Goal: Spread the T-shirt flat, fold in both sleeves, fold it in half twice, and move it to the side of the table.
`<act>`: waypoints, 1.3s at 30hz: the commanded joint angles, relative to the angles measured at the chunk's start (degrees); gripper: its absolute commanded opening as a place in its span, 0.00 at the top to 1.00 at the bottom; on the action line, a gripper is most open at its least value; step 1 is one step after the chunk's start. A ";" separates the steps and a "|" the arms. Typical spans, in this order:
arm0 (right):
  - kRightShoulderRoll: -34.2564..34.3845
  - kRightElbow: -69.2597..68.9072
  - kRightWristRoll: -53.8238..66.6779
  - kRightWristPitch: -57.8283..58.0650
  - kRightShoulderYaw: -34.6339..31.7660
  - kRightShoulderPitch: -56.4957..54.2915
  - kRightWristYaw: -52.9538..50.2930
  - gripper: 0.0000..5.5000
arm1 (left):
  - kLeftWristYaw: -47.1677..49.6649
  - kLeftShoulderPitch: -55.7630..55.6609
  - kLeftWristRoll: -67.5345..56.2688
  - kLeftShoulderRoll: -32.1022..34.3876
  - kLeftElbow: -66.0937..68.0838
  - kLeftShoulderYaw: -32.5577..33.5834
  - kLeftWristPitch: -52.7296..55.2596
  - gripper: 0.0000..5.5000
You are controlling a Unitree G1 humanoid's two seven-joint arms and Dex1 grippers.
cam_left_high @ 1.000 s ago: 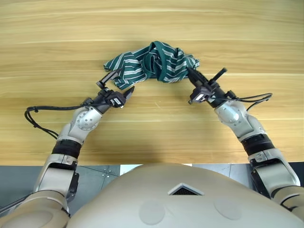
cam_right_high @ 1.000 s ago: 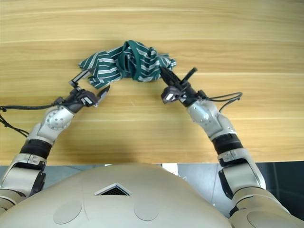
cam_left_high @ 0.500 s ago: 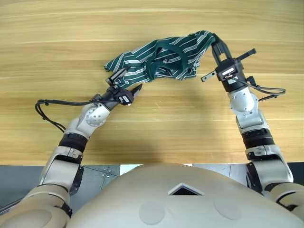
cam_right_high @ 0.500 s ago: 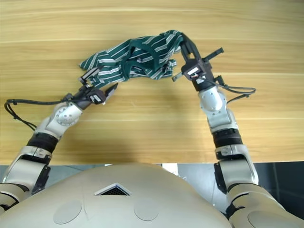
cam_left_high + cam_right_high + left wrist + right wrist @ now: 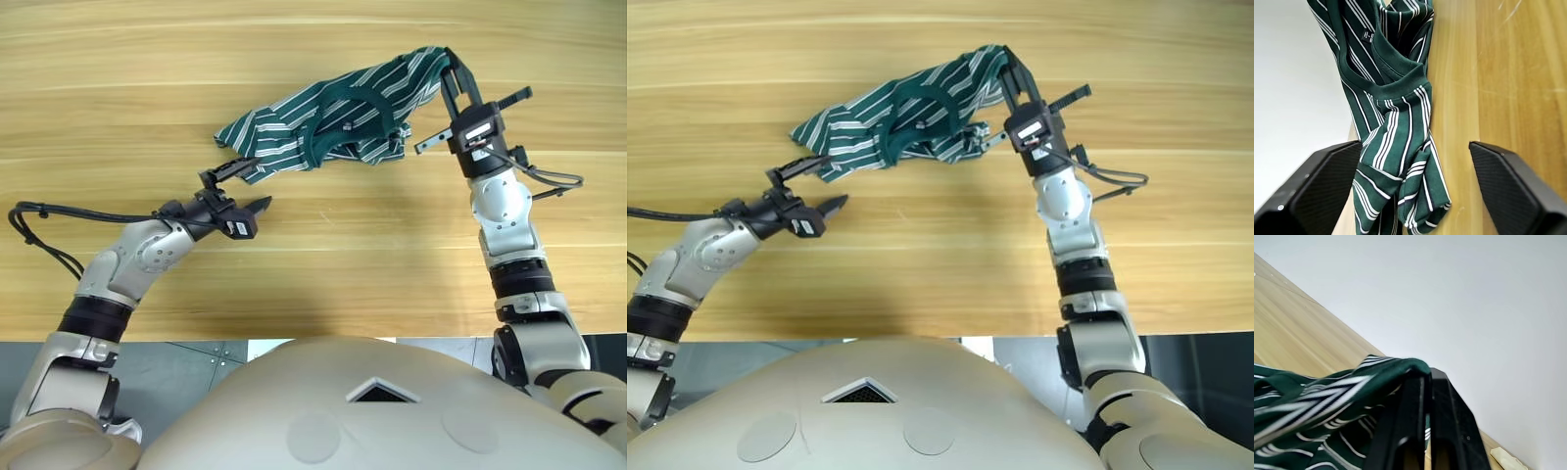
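Green, white-striped T-shirt (image 5: 323,127) lies bunched on the wooden tabletop (image 5: 313,274), far of centre, not spread flat. Its left end rests on the wood. The right end is drawn up and out toward the far right, where the right pincer (image 5: 452,65) has it: fingers pressed together on a fold of cloth at the shirt's far-right corner, so that part looks raised off the wood. In the right wrist view the two black fingers (image 5: 1415,421) sit tight side by side w/ striped fabric draped over their tips. Collar (image 5: 312,149) faces up, approx mid-shirt.

Left pincer (image 5: 247,186) is at the shirt's near-left end, spread wide, holding nothing. Its far finger is right at the shirt's near-left edge; can't tell if it touches. In the left wrist view the shirt's end sits between the two spread fingers (image 5: 1513,191), just ahead of them.
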 commanded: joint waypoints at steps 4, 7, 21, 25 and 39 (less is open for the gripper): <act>1.28 0.10 2.23 -0.25 -1.86 -2.67 1.54 1.00 | 2.21 -3.67 3.73 -0.92 3.23 0.42 1.66 0.26; 1.48 0.80 1.64 -0.60 -1.97 -2.33 1.48 1.00 | 5.26 -4.99 6.32 -1.09 6.21 1.11 4.12 0.26; 1.75 6.08 -1.73 -2.15 -2.27 -2.51 -0.14 1.00 | 12.15 -8.88 4.56 -5.92 14.55 -0.55 -3.00 0.26; 2.01 7.64 -2.31 -2.69 -2.30 -2.91 -0.38 1.00 | 13.86 -10.53 5.09 -7.22 17.70 -0.62 -3.22 0.26; 1.86 11.77 -3.02 -3.78 -2.16 -4.03 -1.16 1.00 | 17.05 -12.03 6.41 -7.79 22.61 -3.11 -6.71 0.61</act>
